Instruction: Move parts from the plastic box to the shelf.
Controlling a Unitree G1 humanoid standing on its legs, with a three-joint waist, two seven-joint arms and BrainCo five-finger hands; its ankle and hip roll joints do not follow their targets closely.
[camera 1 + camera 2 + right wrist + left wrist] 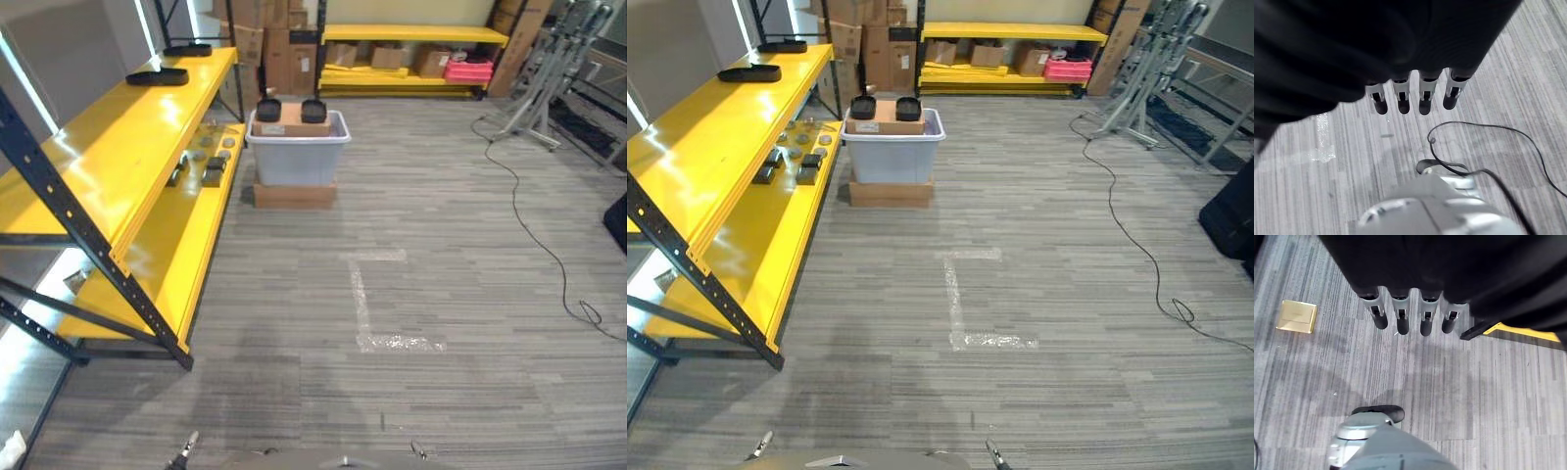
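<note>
Parts [268, 109], black and round, atop grey plastic box [297, 157] beside yellow shelf [118, 147].

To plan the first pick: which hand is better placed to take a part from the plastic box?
Neither yet: left hand and right hand hang open over carpet, far from the plastic box. The shelf is left, perhaps slightly favouring left.

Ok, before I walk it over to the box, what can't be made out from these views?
- Plastic box: its inside is hidden in both eye views by a cardboard box on its rim, carrying two black parts.
- Small parts on the lower shelf: too small to identify.
- Left hand and right hand: fingers straight, holding nothing.
</note>
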